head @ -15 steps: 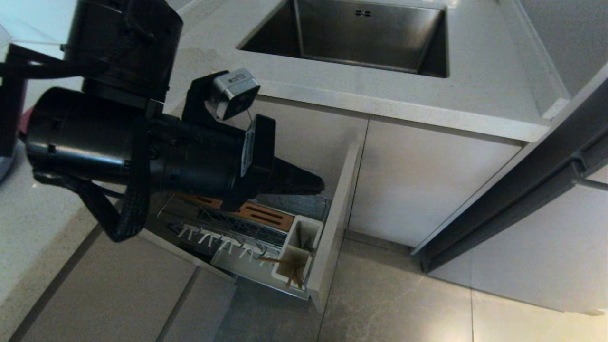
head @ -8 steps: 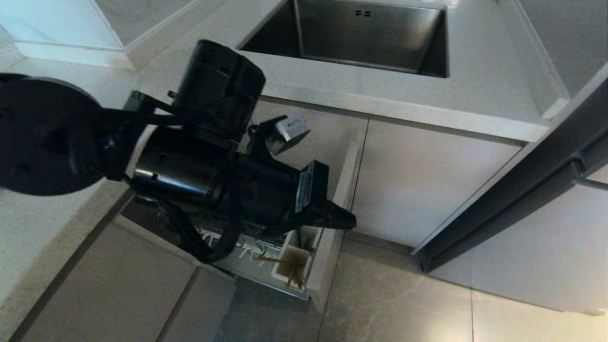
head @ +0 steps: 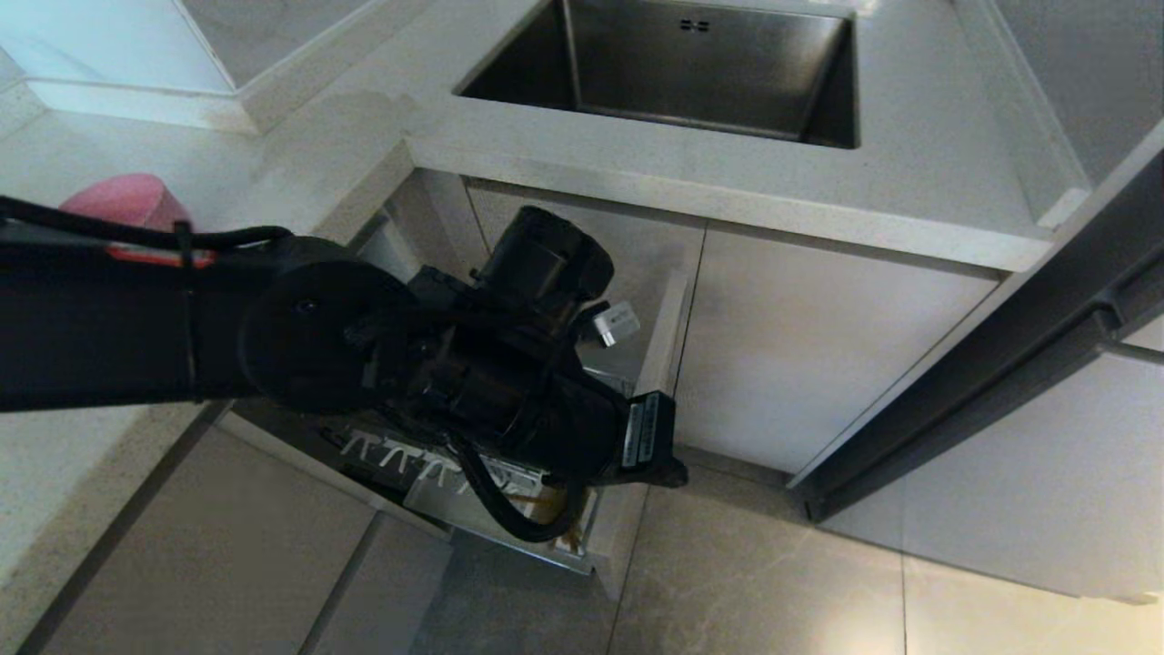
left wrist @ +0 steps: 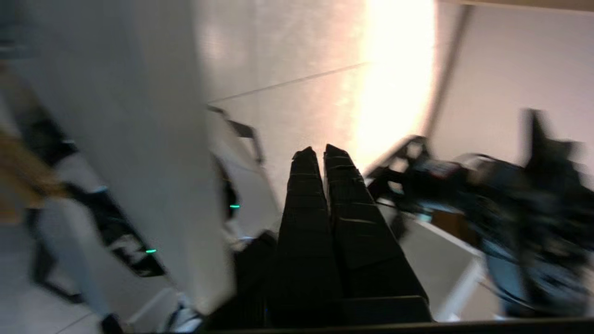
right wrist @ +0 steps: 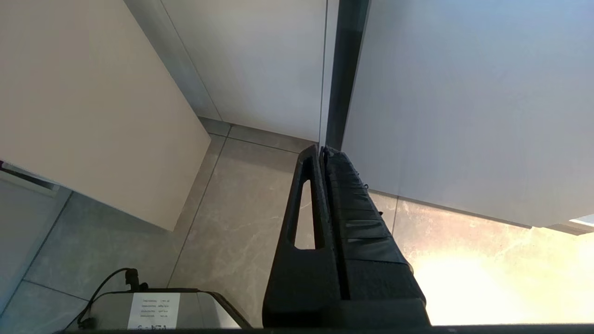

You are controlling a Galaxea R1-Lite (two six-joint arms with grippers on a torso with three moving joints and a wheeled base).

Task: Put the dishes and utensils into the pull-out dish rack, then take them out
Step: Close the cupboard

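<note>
From the head view, the black left gripper (head: 668,473) reaches down over the pulled-out chrome wire dish rack with its beige front panel (head: 657,346), its tip just past the panel's outer face above the floor, beyond the white plastic utensil cup (head: 556,518), where the thin light-wood chopsticks (head: 546,503) stand, probably loaded. The small pink round bowl (head: 123,200) sits on the pale stone surface (head: 637,182) at far left, well apart from the rack. A label on the wrist is too small to read. In the left wrist view the left fingers (left wrist: 304,195) are pressed together on nothing, near the blurred panel. In the right wrist view the right gripper (right wrist: 322,153) hangs parked above the floor tiles (right wrist: 232,222), fingers pressed together; a white label below shows unreadable print.
</note>
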